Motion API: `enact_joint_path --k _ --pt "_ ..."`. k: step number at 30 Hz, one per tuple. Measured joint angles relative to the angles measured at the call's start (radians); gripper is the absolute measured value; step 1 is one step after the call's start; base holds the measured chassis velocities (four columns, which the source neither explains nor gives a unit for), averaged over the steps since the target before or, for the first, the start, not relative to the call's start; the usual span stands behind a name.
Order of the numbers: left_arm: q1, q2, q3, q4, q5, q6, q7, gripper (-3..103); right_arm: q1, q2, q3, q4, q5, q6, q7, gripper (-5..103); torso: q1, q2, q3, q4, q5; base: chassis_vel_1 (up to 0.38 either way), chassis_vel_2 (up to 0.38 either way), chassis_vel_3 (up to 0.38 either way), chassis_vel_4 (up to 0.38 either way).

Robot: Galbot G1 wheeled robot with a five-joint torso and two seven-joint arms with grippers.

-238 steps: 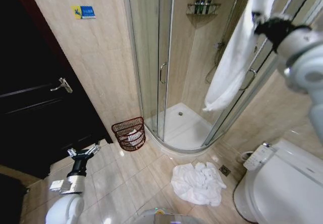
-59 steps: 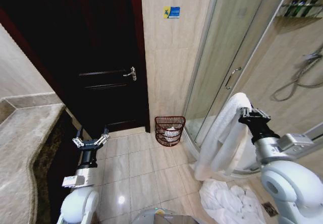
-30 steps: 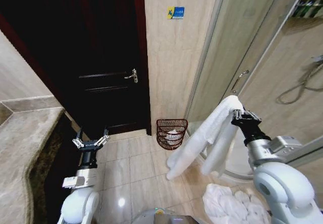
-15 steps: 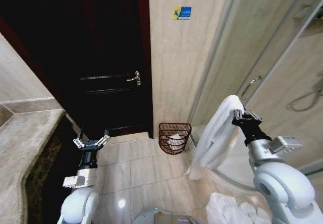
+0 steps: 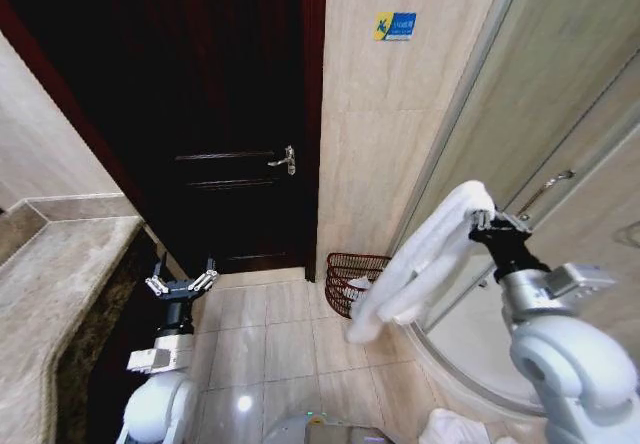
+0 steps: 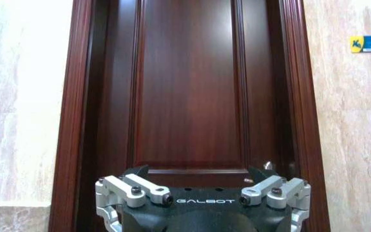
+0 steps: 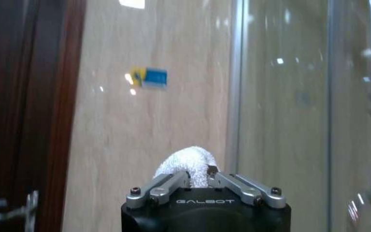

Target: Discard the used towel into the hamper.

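Jaws: right gripper [image 5: 484, 220] clenched on white towel [image 5: 425, 261]; left gripper [image 5: 181, 284] spread, idle low.
Hamper [image 5: 353, 277]: reddish-brown wire, at wall foot beside door [image 5: 215, 114]; bare floor tiles [image 5: 262, 329] before it.

The towel [image 5: 425, 259] is showing plain white. The hamper [image 5: 352, 276] is showing dark reddish-brown wire bars. The door [image 5: 215, 114] is showing dark red-brown wood. The wall tiles [image 5: 385, 154] are showing beige marbling; the sign [image 5: 395, 26] is showing blue and yellow.

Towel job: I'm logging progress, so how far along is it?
Done: the right gripper has the white towel clamped and lifted. In hand: it hangs partly in front of the hamper, by the shower door. Left: dropping it in. The left gripper waits open.
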Motion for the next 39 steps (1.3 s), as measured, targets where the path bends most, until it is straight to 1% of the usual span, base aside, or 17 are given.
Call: enact_joint_path --k 4,5,8,9,12,14,16,19,20,23,24,27,28,31,36,38,39 --pt "0.008 -0.004 0.004 -0.007 0.006 0.011 -0.005 100 0.151 -0.065 -0.048 -0.007 0.060 -0.018 0.020 5 0.000 0.000 0.000 0.0000 -0.0002 0.000 0.000 0.000 0.000" --pt "0.008 -0.004 0.004 -0.007 0.006 0.011 -0.005 100 0.151 -0.065 -0.048 -0.007 0.060 -0.018 0.020 5 0.000 0.000 0.000 0.0000 -0.0002 0.000 0.000 0.000 0.000" --pt "0.017 -0.012 0.001 -0.007 0.015 0.013 -0.007 100 0.308 -0.116 -0.134 -0.071 0.105 -0.031 0.042 5 0.000 0.000 0.000 0.0000 0.0004 0.000 0.000 0.000 0.000" --pt "0.017 -0.012 0.001 -0.007 0.015 0.013 -0.007 100 0.308 -0.116 -0.134 -0.071 0.105 -0.031 0.042 5 0.000 0.000 0.000 0.0000 0.0004 0.000 0.000 0.000 0.000" --pt "0.023 -0.024 -0.005 -0.007 0.023 0.013 -0.008 100 0.462 -0.145 -0.185 -0.157 0.144 -0.038 0.045 5 0.000 0.000 0.000 0.0001 0.0000 0.000 0.000 0.000 0.000" --pt "0.026 -0.027 -0.007 -0.007 0.025 0.013 -0.008 100 0.500 -0.153 -0.192 -0.185 0.152 -0.039 0.039 5 0.000 0.000 0.000 0.0001 0.0000 0.000 0.000 0.000 0.000" --pt "0.028 -0.029 -0.008 -0.007 0.027 0.012 -0.008 100 0.542 -0.164 -0.197 -0.226 0.155 -0.039 0.023 5 0.000 0.000 0.000 0.0002 -0.0001 0.000 0.000 0.000 0.000" --pt "0.030 -0.034 -0.005 -0.007 0.036 0.012 -0.009 100 0.617 -0.197 -0.201 -0.329 0.156 -0.035 -0.031 5 0.000 0.000 0.000 -0.0002 0.0004 0.000 0.000 0.000 0.000" --pt "0.030 -0.034 -0.005 -0.007 0.036 0.012 -0.009 100 0.617 -0.197 -0.201 -0.329 0.156 -0.035 -0.031 5 0.000 0.000 0.000 -0.0002 0.0004 0.000 0.000 0.000 0.000" --pt "0.032 -0.039 0.009 -0.007 0.047 0.012 -0.010 100 0.691 -0.248 -0.201 -0.415 0.188 -0.015 -0.107 5 0.000 0.000 0.000 -0.0003 0.0003 0.000 0.000 0.000 0.000" --pt "0.032 -0.039 0.009 -0.007 0.047 0.012 -0.010 100 0.691 -0.248 -0.201 -0.415 0.188 -0.015 -0.107 5 0.000 0.000 0.000 -0.0003 0.0003 0.000 0.000 0.000 0.000" --pt "0.035 -0.039 0.015 -0.007 0.048 0.011 -0.011 100 0.766 -0.297 -0.214 -0.497 0.258 0.022 -0.202 5 0.000 0.000 0.000 -0.0004 0.0000 0.000 0.000 0.000 0.000" --pt "0.035 -0.039 0.015 -0.007 0.048 0.011 -0.011 100 0.766 -0.297 -0.214 -0.497 0.258 0.022 -0.202 5 0.000 0.000 0.000 -0.0004 0.0000 0.000 0.000 0.000 0.000" --pt "0.036 -0.030 0.011 -0.004 0.046 0.011 -0.012 100 0.854 -0.319 -0.242 -0.573 0.326 0.042 -0.270 5 0.000 0.000 0.000 -0.0003 0.0001 0.000 0.000 0.000 0.000" --pt "0.042 -0.028 0.010 -0.002 0.047 0.014 -0.013 100 0.960 -0.308 -0.291 -0.619 0.356 0.044 -0.284 5 0.000 0.000 0.000 -0.0004 0.0001 0.000 0.000 0.000 0.000" --pt "0.050 -0.035 0.009 -0.002 0.048 0.015 -0.014 100 1.039 -0.283 -0.344 -0.644 0.362 0.036 -0.264 5 0.000 0.000 0.000 -0.0002 -0.0002 0.000 0.000 0.000 0.000" --pt "0.050 -0.035 0.009 -0.002 0.048 0.015 -0.014 100 1.039 -0.283 -0.344 -0.644 0.362 0.036 -0.264 5 0.000 0.000 0.000 -0.0002 -0.0002 0.000 0.000 0.000 0.000"
